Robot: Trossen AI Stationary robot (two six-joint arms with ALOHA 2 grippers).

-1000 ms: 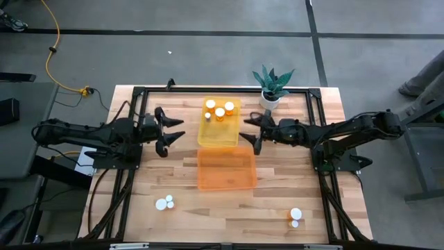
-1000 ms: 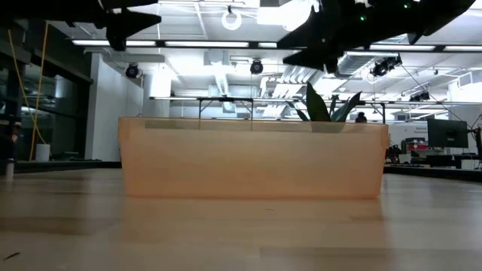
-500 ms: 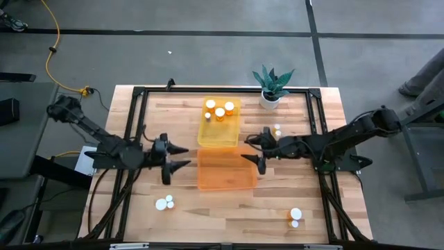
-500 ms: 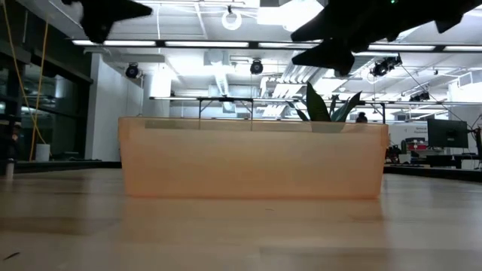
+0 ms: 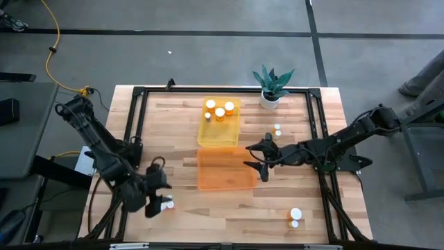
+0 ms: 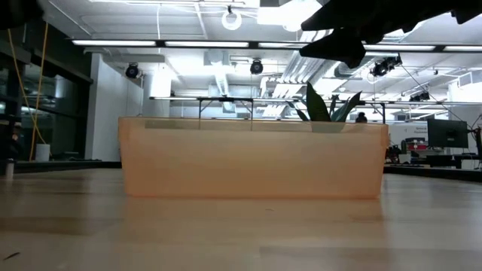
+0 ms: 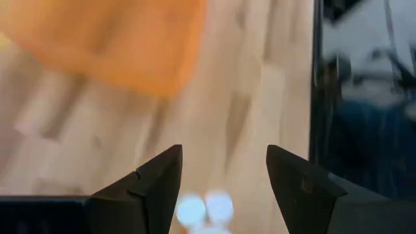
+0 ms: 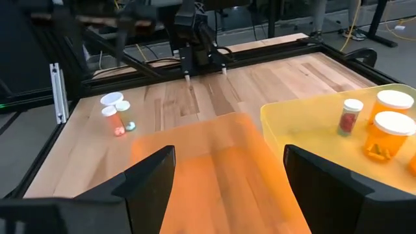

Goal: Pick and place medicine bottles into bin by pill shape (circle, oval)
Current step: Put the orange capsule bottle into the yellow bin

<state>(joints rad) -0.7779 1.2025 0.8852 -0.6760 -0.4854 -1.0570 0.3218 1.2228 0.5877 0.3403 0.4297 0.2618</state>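
Note:
Three medicine bottles with white caps [image 7: 205,209] stand at the table's near left; in the high view more than one cap [image 5: 169,205] shows beside my left gripper [image 5: 161,201]. That gripper is open, points down over them, and touches nothing. My right gripper [image 5: 259,164] is open and empty, just right of the empty orange tray [image 5: 225,169], its fingers pointing toward the table's left. The yellow tray [image 5: 219,132] at the far middle holds several bottles [image 5: 219,111]. Two more bottles [image 5: 295,216] stand at the near right and two small bottles [image 5: 277,130] right of the yellow tray.
A potted plant [image 5: 271,87] stands at the far edge, right of the yellow tray. A black frame [image 5: 136,125] runs along the table's left, far and right sides. Bare wood lies between the orange tray and the near edge [image 5: 229,215].
My left gripper has gone from beside the yellow tray toward the table's near edge and down, tipping to point down over the three near-left bottles. My right gripper has gone toward the near edge, from beside the yellow tray to beside the orange tray. Both stay open.

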